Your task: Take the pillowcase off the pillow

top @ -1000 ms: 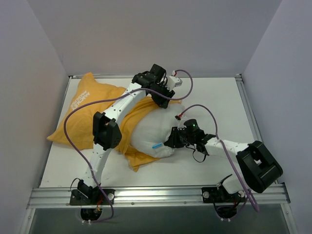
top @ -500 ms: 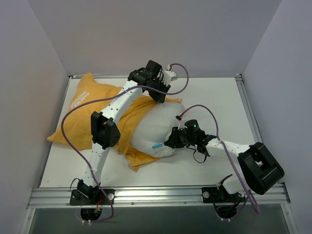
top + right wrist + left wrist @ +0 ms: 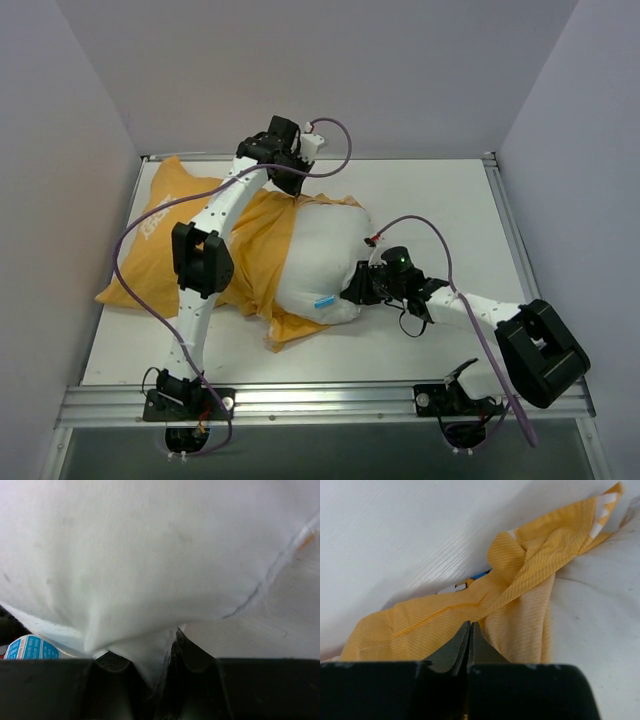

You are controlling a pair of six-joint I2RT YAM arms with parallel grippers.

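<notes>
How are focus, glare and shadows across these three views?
Top external: sharp, evenly lit, no glare, soft shadows beneath the arms. Left wrist: pillowcase weave crisp, left gripper near the lens soft and dark. Right wrist: pillow fills the frame, bright and low-contrast; right gripper blurred in shadow.

The pillowcase [image 3: 150,255] is orange-yellow with a fine stripe weave and white lettering [image 3: 157,215] at centre left. The pillow [image 3: 325,250] is plain white, its tag [image 3: 27,647] blue and white. The surface [image 3: 440,195] is white.
</notes>
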